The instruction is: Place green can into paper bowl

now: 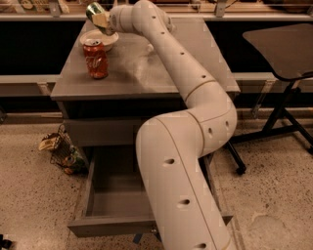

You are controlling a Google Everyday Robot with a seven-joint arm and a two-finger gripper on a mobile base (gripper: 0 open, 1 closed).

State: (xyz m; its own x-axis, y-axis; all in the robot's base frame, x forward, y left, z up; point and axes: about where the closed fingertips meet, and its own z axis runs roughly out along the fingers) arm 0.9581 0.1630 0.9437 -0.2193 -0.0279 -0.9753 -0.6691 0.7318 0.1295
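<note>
Camera view: your gripper [101,19] is at the far left of the table [146,73], raised above the bowl [100,40]. Its fingers are clamped on the green can [93,9], which is tilted and clear of the bowl, not in it. The bowl stands on the tabletop near the far left corner. A red can [96,59] stands upright just in front of the bowl. The drawer [115,205] below the table is pulled open. A wire basket with items in it stands on the floor at left.
</note>
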